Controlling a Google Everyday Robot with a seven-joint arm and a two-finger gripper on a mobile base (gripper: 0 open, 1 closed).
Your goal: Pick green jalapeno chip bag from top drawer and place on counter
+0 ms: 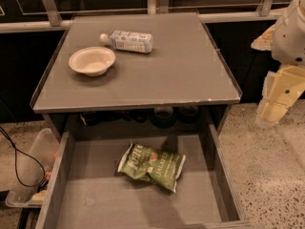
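Note:
The green jalapeno chip bag (151,167) lies crinkled on the flat bottom of the open top drawer (100,199), near its middle. The grey counter (176,70) sits above and behind the drawer. My gripper (279,101) hangs at the far right, outside the drawer, level with the counter's front right corner and well above and to the right of the bag. It holds nothing that I can see.
A white bowl (92,60) and a white-labelled plastic bottle (127,41) lying on its side sit at the counter's back left. A clear plastic bin (29,175) and a black cable (16,163) are on the floor left of the drawer. Speckled floor lies to the right.

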